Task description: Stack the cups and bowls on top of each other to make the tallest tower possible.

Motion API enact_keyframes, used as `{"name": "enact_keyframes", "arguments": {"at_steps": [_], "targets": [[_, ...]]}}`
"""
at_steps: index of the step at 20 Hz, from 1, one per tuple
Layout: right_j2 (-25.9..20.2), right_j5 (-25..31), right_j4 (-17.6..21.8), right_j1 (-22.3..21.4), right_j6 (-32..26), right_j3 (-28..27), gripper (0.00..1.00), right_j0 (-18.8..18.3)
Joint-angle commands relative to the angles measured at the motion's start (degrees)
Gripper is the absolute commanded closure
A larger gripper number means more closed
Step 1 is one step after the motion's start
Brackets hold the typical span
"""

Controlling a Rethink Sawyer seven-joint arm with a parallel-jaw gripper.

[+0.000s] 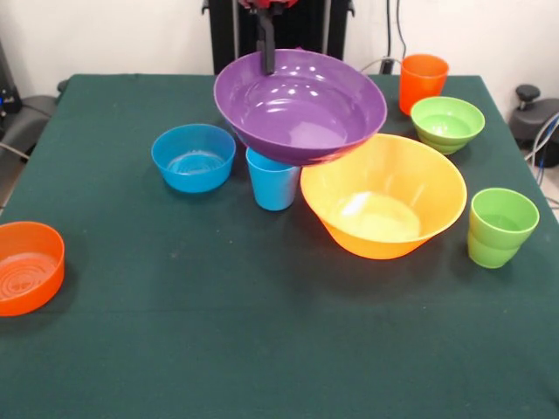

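Observation:
My gripper (267, 61) comes down from the top and is shut on the far rim of the wide purple bowl (306, 118). The bowl is tilted and sits over the sky blue cup (272, 185) and the far-left rim of the large yellow-orange bowl (384, 205); I cannot tell whether it touches them. The small blue bowl (193, 157) stands left of the blue cup. The small orange bowl (26, 266) is at the left edge. The orange cup (423, 83) and small green bowl (447, 124) stand at the back right. The lime green cup (500, 227) stands at the right. The pink bowl and purple cup are out of view.
The green cloth-covered table (218, 349) fills the view. The robot's black pedestal (306, 26) stands behind its far edge. Cables and dark equipment (537, 118) lie beyond the right edge.

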State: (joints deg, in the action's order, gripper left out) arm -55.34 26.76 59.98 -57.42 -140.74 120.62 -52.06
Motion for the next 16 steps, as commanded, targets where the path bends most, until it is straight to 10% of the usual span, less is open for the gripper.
{"name": "enact_keyframes", "arguments": {"at_steps": [1, 16], "targets": [[2.0, -3.0, 4.4, -0.6, 21.9, 3.4, 1.00, 5.4], [7.6, -5.1, 12.7, -0.6, 34.1, 4.0, 1.00, 13.3]]}}
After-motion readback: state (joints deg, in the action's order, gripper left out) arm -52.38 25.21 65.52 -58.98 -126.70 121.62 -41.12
